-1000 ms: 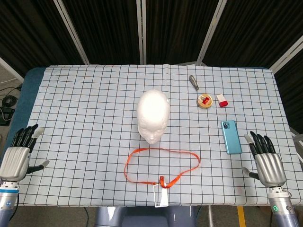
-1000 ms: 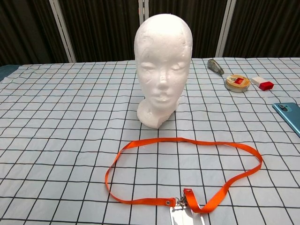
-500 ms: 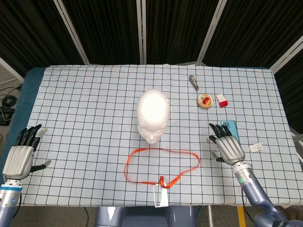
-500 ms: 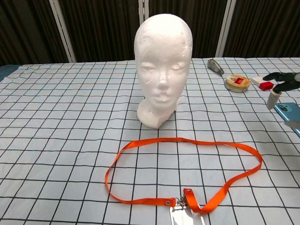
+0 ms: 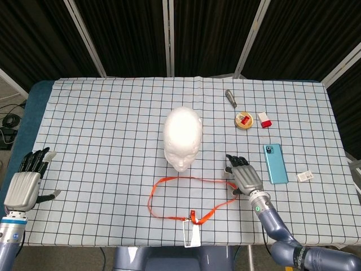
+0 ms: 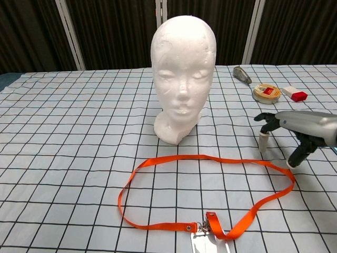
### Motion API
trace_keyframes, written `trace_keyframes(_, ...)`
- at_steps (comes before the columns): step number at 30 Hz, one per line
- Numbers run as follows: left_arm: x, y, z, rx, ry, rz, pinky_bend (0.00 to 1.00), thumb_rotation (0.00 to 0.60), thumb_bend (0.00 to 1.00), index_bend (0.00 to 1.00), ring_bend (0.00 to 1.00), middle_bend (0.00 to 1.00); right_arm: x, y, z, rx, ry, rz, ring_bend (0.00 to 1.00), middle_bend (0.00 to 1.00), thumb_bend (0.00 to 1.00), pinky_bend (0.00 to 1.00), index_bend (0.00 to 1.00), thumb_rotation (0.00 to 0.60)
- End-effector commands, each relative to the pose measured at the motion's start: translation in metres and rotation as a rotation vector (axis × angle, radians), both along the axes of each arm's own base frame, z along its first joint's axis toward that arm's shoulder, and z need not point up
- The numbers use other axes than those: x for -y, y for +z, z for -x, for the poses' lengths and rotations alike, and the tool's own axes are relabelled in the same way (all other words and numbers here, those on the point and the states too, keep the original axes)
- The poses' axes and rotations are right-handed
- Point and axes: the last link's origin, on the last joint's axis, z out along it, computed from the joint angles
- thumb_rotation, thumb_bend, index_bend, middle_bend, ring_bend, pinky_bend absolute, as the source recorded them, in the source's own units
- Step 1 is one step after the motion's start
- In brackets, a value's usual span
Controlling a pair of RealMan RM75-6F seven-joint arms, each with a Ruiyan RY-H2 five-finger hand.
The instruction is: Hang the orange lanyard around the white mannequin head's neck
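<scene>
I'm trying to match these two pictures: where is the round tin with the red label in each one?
Head view: the round tin lies upper right, beyond the blue phone.
Chest view: the tin sits at right, behind the right robot hand.
Shared landmark: the red-and-white box beside it.

This looks like a robot test lab rather than a home or shop. A table point(image 5: 84, 113) covered with a checked cloth point(image 5: 113, 147) stands against black curtains point(image 5: 130, 34) hung between pale metal posts point(image 5: 84, 36). Cables point(image 5: 8, 121) lie on the bare floor point(image 5: 7, 90) to one side.
</scene>
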Motion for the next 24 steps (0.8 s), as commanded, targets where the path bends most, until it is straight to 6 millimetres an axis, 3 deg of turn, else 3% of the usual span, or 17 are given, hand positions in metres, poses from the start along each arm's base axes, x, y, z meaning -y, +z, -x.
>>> trace_keyframes(1, 0.0, 0.0, 0.0, 0.001, -0.001, -0.001, 0.0, 0.6, 0.0, 0.0, 0.0, 0.0, 0.001, -0.008, -0.001, -0.029, 0.009, -0.003, 0.0, 0.0, 0.27, 0.0, 0.48, 0.6)
trace_keyframes(24, 0.0, 0.001, -0.001, 0.006, -0.005, -0.005, 0.0, 0.6, 0.0, 0.0, 0.0, 0.0, -0.002, -0.021, 0.002, -0.084, 0.025, -0.004, 0.0, 0.0, 0.28, 0.0, 0.57, 0.6)
